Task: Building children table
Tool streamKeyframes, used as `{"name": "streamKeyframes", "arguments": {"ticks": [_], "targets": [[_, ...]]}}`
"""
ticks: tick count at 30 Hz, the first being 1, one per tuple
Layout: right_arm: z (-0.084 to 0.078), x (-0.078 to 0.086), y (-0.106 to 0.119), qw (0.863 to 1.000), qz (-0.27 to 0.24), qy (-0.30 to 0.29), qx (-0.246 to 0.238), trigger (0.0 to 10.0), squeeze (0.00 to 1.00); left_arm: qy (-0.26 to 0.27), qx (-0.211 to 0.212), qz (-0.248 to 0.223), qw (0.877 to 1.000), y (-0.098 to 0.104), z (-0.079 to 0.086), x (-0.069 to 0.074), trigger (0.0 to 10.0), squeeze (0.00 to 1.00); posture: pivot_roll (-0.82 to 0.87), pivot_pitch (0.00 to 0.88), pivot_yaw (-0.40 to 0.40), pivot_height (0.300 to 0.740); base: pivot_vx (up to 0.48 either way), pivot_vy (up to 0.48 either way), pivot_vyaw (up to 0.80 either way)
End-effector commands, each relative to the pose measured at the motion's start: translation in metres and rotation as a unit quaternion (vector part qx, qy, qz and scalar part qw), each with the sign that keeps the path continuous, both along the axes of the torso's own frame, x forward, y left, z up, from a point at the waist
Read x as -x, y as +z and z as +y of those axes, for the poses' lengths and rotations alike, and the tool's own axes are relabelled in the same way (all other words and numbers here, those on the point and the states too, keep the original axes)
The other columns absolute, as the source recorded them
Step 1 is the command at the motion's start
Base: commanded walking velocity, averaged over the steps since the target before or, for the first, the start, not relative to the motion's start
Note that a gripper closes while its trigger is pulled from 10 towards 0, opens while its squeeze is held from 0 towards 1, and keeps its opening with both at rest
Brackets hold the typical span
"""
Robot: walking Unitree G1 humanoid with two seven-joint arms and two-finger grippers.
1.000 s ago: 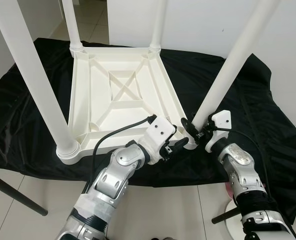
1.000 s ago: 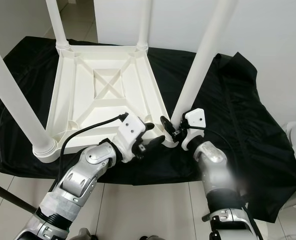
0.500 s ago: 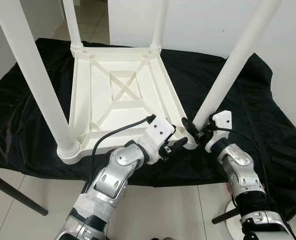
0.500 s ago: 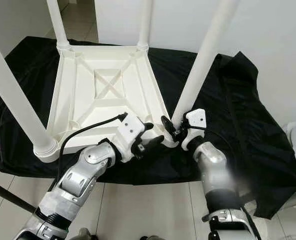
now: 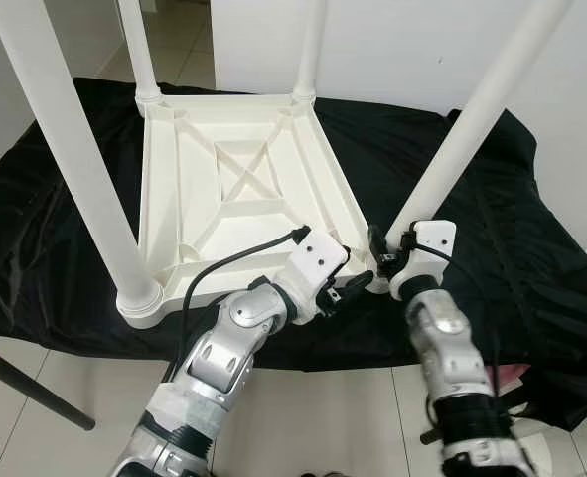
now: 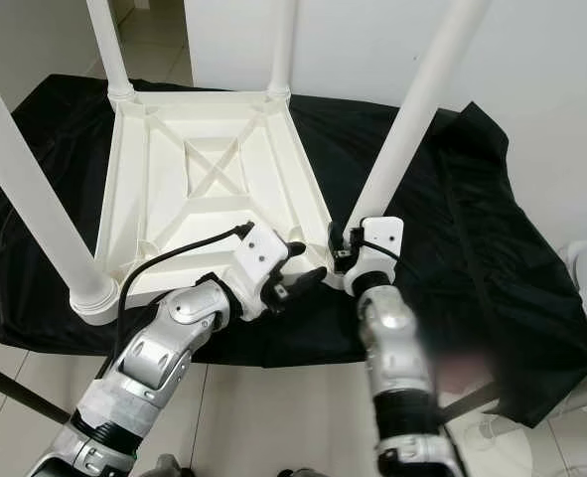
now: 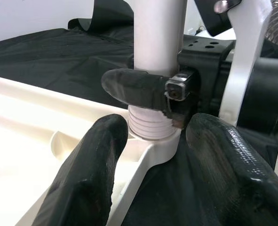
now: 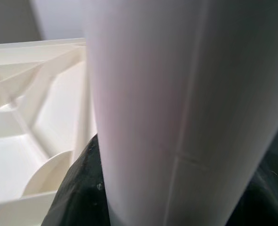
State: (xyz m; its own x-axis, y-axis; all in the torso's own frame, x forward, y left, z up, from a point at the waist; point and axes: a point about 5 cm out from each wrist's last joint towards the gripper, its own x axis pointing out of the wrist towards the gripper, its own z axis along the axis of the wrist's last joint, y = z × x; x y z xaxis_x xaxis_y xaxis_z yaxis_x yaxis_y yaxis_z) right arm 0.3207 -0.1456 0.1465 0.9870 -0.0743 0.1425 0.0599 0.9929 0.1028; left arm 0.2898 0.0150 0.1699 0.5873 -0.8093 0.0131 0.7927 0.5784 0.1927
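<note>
A white plastic children's table [image 5: 233, 199] lies upside down on a black cloth. Its near right leg [image 5: 472, 119] leans up and to the right from the corner socket [image 7: 153, 141], with its threaded end [image 7: 150, 127] still showing above the socket. My right gripper [image 5: 384, 260] is shut on that leg just above the socket; one of its fingers [image 7: 139, 89] crosses the front of the leg. In the right wrist view the leg [image 8: 176, 94] is pressed close. My left gripper [image 5: 348, 288] is open, its fingers [image 7: 91, 160] on either side of the same corner.
Three more legs stand upright in the table: near left [image 5: 74, 159], far left [image 5: 139, 50], far right [image 5: 311, 50]. The black cloth [image 5: 492, 229] drapes over the support's edges. Tiled floor lies in front, with a dark slanted strut [image 5: 35, 393] at lower left.
My right forearm has swung left, now pointing almost straight at the leg, and its gripper sits closer around the leg's base. The left gripper has hardly moved.
</note>
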Motion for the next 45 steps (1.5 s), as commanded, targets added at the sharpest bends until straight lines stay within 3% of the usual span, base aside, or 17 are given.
{"name": "streamKeyframes", "arguments": {"ticks": [1, 6, 13, 14, 20, 30, 31, 33, 35, 38, 45], "targets": [[-0.008, 0.007, -0.018, 0.998, 0.043, -0.052, -0.017, 10.0, 0.0, 0.01, -0.003, 0.007, 1.0, -0.004, 0.0, -0.001, 10.0, 0.0, -0.03, 0.083, -0.048, 0.74, 0.0, 0.0, 0.0], [0.007, 0.012, -0.014, 0.997, 0.036, -0.066, -0.027, 10.0, 0.0, 0.01, -0.004, 0.005, 1.0, -0.004, 0.001, -0.001, 10.0, 0.0, -0.03, 0.084, -0.046, 0.74, 0.0, 0.0, 0.0], [0.005, 0.012, -0.011, 0.997, 0.029, -0.061, -0.031, 10.0, 0.0, 0.01, -0.005, 0.005, 1.0, -0.004, 0.001, -0.001, 10.0, 0.0, -0.03, 0.084, -0.049, 0.74, 0.0, 0.0, 0.0], [0.005, 0.013, -0.009, 0.997, 0.023, -0.059, -0.036, 10.0, 1.0, 0.011, -0.005, 0.004, 1.0, -0.004, 0.002, -0.002, 10.0, 0.0, -0.03, 0.083, -0.051, 0.74, 0.0, 0.0, 0.0], [0.006, 0.017, -0.005, 0.997, 0.01, -0.06, -0.044, 10.0, 1.0, 0.016, -0.006, 0.003, 1.0, -0.005, 0.003, -0.002, 10.0, 0.0, -0.02, 0.076, -0.055, 0.74, 0.0, 0.0, 0.0], [-0.014, 0.022, -0.01, 1.0, -0.017, 0.018, -0.015, 10.0, 1.0, 0.022, -0.018, -0.012, 1.0, -0.003, 0.006, -0.008, 10.0, 0.0, -0.01, 0.05, -0.061, 0.74, 0.0, 0.0, 0.0], [-0.016, 0.022, -0.009, 0.999, -0.026, 0.037, -0.013, 10.0, 0.66, 0.019, -0.019, -0.014, 1.0, -0.003, 0.005, -0.008, 10.0, 0.0, -0.01, 0.05, -0.06, 0.74, 0.0, 0.0, 0.0], [-0.017, 0.02, -0.008, 0.998, -0.032, 0.055, -0.012, 10.0, 0.66, 0.016, -0.02, -0.015, 1.0, -0.003, 0.005, -0.007, 10.0, 0.0, -0.01, 0.05, -0.06, 0.74, 0.0, 0.0, 0.0], [-0.019, 0.018, -0.006, 0.996, -0.041, 0.078, -0.004, 10.0, 0.0, 0.015, -0.019, -0.016, 1.0, -0.002, 0.004, -0.008, 10.0, 0.0, -0.02, 0.049, -0.056, 0.74, 0.0, 0.0, 0.0], [-0.02, 0.016, -0.003, 0.994, -0.047, 0.094, -0.001, 10.0, 0.0, 0.015, -0.019, -0.015, 1.0, -0.002, 0.003, -0.008, 10.0, 0.0, -0.02, 0.049, -0.056, 0.74, 0.0, 0.0, 0.0], [-0.025, 0.003, 0.01, 0.976, -0.061, 0.201, 0.051, 10.0, 0.0, 0.008, -0.016, -0.018, 1.0, -0.001, -0.001, -0.008, 10.0, 0.0, -0.01, 0.046, -0.054, 0.74, 0.0, 0.0, 0.0]]}}
